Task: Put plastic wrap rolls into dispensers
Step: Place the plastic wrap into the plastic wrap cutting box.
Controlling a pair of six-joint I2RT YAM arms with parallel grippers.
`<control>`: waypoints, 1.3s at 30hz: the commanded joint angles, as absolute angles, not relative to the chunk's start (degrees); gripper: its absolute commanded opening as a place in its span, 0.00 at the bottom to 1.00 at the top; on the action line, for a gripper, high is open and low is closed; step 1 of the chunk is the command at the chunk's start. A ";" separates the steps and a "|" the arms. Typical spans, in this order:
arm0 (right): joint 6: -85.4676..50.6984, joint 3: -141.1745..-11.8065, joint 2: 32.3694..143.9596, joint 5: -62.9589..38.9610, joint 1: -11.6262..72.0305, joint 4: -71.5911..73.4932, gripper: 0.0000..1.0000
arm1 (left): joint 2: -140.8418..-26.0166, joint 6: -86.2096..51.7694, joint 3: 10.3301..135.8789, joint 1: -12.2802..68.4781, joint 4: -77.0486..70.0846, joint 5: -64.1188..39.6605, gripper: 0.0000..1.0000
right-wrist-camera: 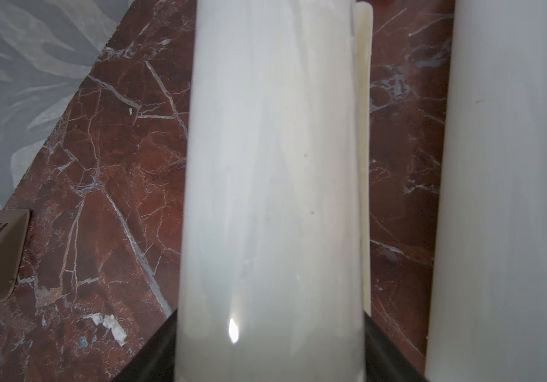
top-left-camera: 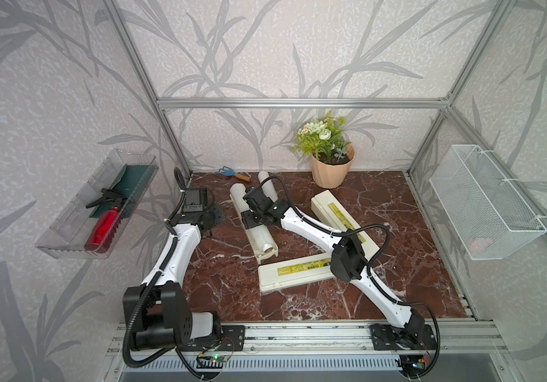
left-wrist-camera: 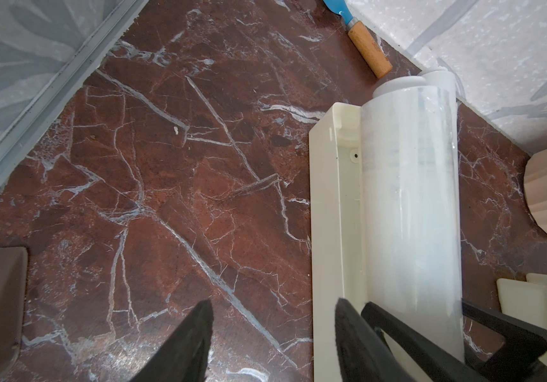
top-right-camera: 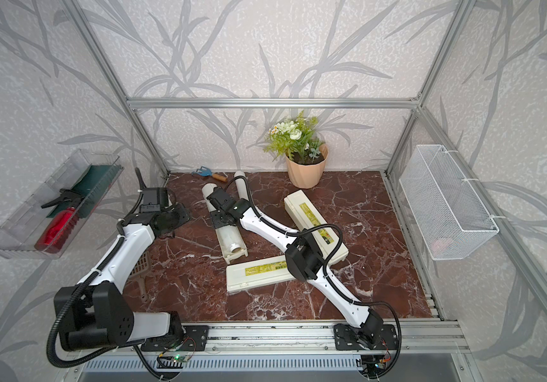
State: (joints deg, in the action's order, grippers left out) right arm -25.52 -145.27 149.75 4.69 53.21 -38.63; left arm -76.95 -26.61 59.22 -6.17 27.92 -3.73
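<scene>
First roll (right-wrist-camera: 272, 165): lies along the open dispenser (left-wrist-camera: 328, 215), far end overhanging, apparently not yet seated; right tool (right-wrist-camera: 270, 317) clamped across it, left tool (left-wrist-camera: 272, 347) half-open and empty alongside. Second roll (top-left-camera: 264, 180): loose on the surface (top-left-camera: 414, 281) just beside; two labelled dispensers (top-left-camera: 285, 276) (top-left-camera: 323, 203) shut.

We see a red-brown, white-veined marble tabletop (top-left-camera: 398, 231). Directly on it lie an open cream plastic dispenser box (left-wrist-camera: 335, 215), a long white plastic wrap roll (right-wrist-camera: 503, 198) just beside it, a closed cream box with a yellow-green label (top-left-camera: 298, 274), a second closed cream box (top-left-camera: 328, 208), a peach ribbed plant pot (top-left-camera: 330, 172), a blue wooden-handled hand rake (top-left-camera: 234, 174) and a beige slotted plastic scoop (top-right-camera: 140, 268).
</scene>
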 commanded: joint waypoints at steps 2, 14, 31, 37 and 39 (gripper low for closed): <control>-26.88 -148.91 149.08 7.62 53.44 -30.14 0.00 | -77.65 -26.30 61.11 -6.68 29.20 -3.60 0.60; -26.72 -142.35 146.22 8.26 54.03 -32.73 0.00 | -80.60 -25.13 63.23 -6.68 30.06 -4.45 0.67; -19.81 -145.11 145.13 7.54 54.18 -36.13 0.92 | -92.21 -22.26 72.06 -4.96 32.49 -7.73 0.78; -16.09 -141.70 140.82 5.55 54.14 -33.53 0.99 | -100.70 -22.54 80.43 -4.40 35.12 -8.30 0.78; -11.96 -139.47 138.09 6.34 54.04 -32.78 0.99 | -103.18 -22.17 84.08 -4.31 37.26 -9.67 0.78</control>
State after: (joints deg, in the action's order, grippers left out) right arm -17.23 -141.36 143.13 6.39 53.89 -34.48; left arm -101.54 -23.03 79.92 -4.54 33.45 -8.34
